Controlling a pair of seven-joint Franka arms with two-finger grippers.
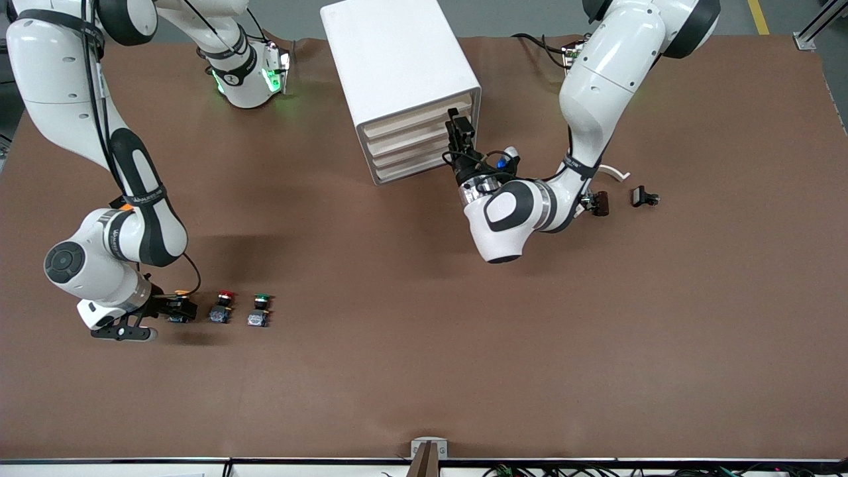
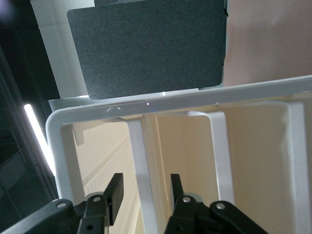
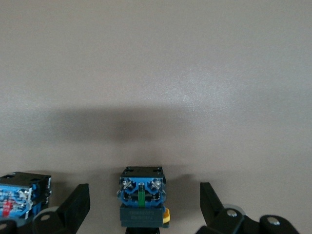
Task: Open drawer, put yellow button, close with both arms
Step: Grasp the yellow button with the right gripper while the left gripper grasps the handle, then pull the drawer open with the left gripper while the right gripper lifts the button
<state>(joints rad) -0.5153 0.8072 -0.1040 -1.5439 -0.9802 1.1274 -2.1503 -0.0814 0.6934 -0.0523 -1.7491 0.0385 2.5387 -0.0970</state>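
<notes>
The white cabinet [image 1: 397, 59] stands near the robots' bases, its four drawers shut. My left gripper [image 1: 462, 129] is at the front of the top drawer [image 1: 417, 118], at its end toward the left arm. In the left wrist view the gripper [image 2: 145, 183] is open, its fingers [image 2: 114, 192] astride a white strip of the cream drawer front [image 2: 190, 146]. My right gripper [image 1: 175, 308] is down at the table, open around the yellow button [image 3: 141, 200], which lies on its side between the fingers [image 3: 78, 204] without touching them. The gripper partly hides it in the front view.
The red-capped button [image 1: 222, 308] and the green-capped button [image 1: 260, 310] lie in a row beside the yellow one, toward the left arm's end. The red one also shows in the right wrist view [image 3: 19, 192]. Two small dark parts [image 1: 599, 202] [image 1: 644, 197] and a white curved piece [image 1: 613, 172] lie by the left arm.
</notes>
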